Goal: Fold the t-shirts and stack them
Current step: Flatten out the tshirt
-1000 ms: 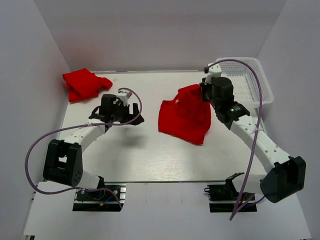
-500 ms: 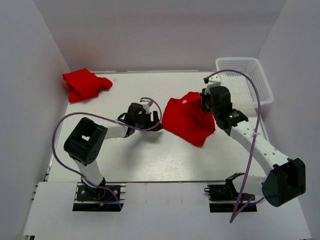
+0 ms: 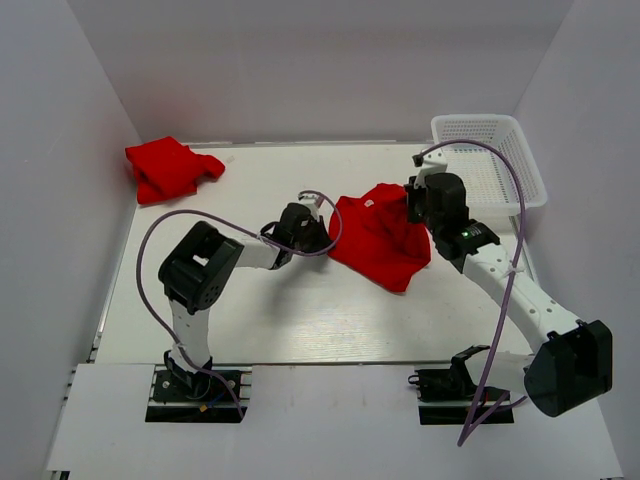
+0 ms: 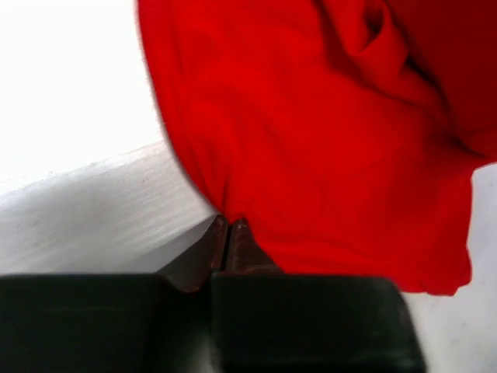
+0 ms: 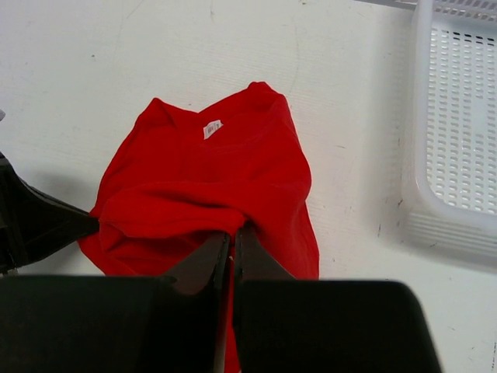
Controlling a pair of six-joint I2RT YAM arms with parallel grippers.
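Clamping t-shirt, newly arrived left claw

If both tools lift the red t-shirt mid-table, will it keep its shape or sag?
Probably floppy: the crumpled red cloth t-shirt bunches into folds where the right tool pinches it. It would likely sag between that and the left tool, which pinches its edge. Probably light too, being thin cloth.

The left gripper has its two dark fingers pressed together, and a fold at the edge of a plain bright red cloth t-shirt runs down into their tips. The shirt spreads away to the far right with deep creases at its far end. A white table top shows on the left.
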